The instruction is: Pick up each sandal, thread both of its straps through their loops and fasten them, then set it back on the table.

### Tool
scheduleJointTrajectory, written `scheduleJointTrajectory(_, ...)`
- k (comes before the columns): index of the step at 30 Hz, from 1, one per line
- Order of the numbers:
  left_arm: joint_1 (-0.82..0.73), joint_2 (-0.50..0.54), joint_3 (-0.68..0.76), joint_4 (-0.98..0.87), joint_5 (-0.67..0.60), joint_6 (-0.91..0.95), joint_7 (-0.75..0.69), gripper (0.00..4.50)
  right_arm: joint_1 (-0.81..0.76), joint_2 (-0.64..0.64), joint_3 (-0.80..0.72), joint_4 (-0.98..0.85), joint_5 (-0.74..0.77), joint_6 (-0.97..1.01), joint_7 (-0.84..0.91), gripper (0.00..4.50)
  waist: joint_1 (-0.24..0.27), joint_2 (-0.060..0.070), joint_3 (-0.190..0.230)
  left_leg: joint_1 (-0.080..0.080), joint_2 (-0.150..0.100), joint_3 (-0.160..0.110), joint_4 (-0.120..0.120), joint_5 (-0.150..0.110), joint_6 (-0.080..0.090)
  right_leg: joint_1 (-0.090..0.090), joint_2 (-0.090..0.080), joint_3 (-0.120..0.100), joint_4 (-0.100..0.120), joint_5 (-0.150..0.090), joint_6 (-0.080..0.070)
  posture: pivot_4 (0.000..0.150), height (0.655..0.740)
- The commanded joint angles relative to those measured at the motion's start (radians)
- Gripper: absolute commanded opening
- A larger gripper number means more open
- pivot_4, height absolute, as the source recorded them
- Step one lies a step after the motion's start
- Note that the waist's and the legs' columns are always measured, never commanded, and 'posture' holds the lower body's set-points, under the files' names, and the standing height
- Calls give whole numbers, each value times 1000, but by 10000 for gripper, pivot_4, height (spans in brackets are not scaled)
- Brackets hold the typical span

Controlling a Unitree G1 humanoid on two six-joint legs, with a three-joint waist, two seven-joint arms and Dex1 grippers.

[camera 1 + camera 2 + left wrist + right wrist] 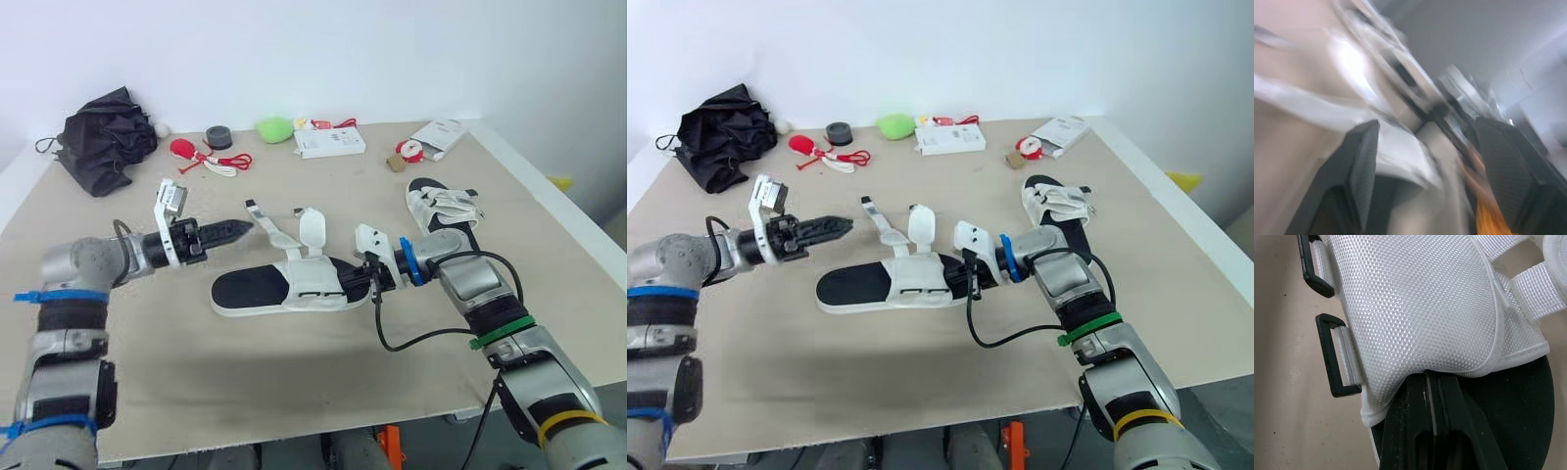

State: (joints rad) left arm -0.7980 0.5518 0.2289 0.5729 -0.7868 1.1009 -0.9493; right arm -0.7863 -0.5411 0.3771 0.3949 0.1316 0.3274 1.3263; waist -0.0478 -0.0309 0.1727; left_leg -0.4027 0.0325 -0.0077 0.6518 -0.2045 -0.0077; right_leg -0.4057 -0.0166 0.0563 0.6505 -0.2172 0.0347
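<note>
1. Lying flat near the middle of the counter [294, 382], the unfastened sandal [250, 290] shows its black footbed; its two white straps [266, 231] stand up loose from the far edge.
2. The right hand [364, 279] is closed on the sandal at the end nearest it; in the right wrist view its fingers [1435, 431] meet under the white mesh panel, above the black footbed.
3. Two black loops [1334, 357] hang empty beside that panel.
4. The left hand [243, 229] is moving fast near the narrower strap; the left wrist view shows its fingers [1359, 166] spread apart with white material between them, contact unclear through blur.
5. The second sandal [443, 208], straps across its top, rests on the counter beyond the right arm.
6. A black bundle [103, 137], a green lump [274, 127] and a white box [328, 143] lie along the far edge.
</note>
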Motion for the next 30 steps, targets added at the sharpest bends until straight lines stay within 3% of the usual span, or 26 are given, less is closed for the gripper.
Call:
scheduleJointTrajectory(1, -84, -99, 76, 214, 53, -54, 248, 31651, 53, 0, 52, 21, -65, 16, -9, 0, -1, -2, -1, 0, 0, 0, -1, 0, 0, 0, 0, 0, 0, 0, 0, 1500, 7400)
scheduleJointTrajectory(4, -130, -150, 149, 357, 59, -106, 393, 31651, 52, -1, 45, 11, -65, 23, -14, 0, -1, -3, -1, 0, -1, 0, -2, -1, -1, -1, 0, 1, 0, 0, 1, 1500, 7400)
scheduleJointTrajectory(12, -220, -226, 206, 503, 90, -183, 492, 31651, 52, 6, 32, 3, -66, 32, -26, 0, -1, -3, -3, 2, -2, 0, -3, 0, -2, 0, -1, 1, 0, 0, 1, 1500, 7400)
scheduleJointTrajectory(19, -312, -283, 262, 647, 142, -452, 603, 31651, 52, 17, 24, 2, -70, 34, -28, 0, -2, -4, -4, 2, -3, 0, -3, 1, -4, 0, -1, 1, 0, 1, 2, 1500, 7400)
scheduleJointTrajectory(21, -326, -295, 275, 672, 153, -515, 635, 26417, 52, 19, 22, 2, -71, 34, -29, 0, -3, -4, -4, 2, -3, 0, -4, 1, -4, 0, -1, 2, 0, 1, 2, 1500, 7400)
scheduleJointTrajectory(27, -344, -308, 290, 689, 171, -544, 630, 2686, 57, 17, 19, -2, -74, 38, -32, 0, -4, -4, -4, 4, -3, 0, -13, 6, -12, -2, -1, 3, -2, 1, 2, 1500, 7400)
scheduleJointTrajectory(28, -344, -309, 293, 690, 173, -546, 631, 261, 58, 15, 18, -2, -74, 38, -32, 0, -4, -4, -4, 5, -3, 0, -14, 6, -13, -1, -1, 3, -2, 1, 2, 1500, 7400)
scheduleJointTrajectory(30, -346, -310, 303, 686, 170, -547, 627, 261, 60, 13, 17, -5, -73, 39, -32, 0, -4, -5, -4, 5, -3, 0, -14, 7, -14, -1, -1, 3, -2, 1, 2, 1500, 7400)
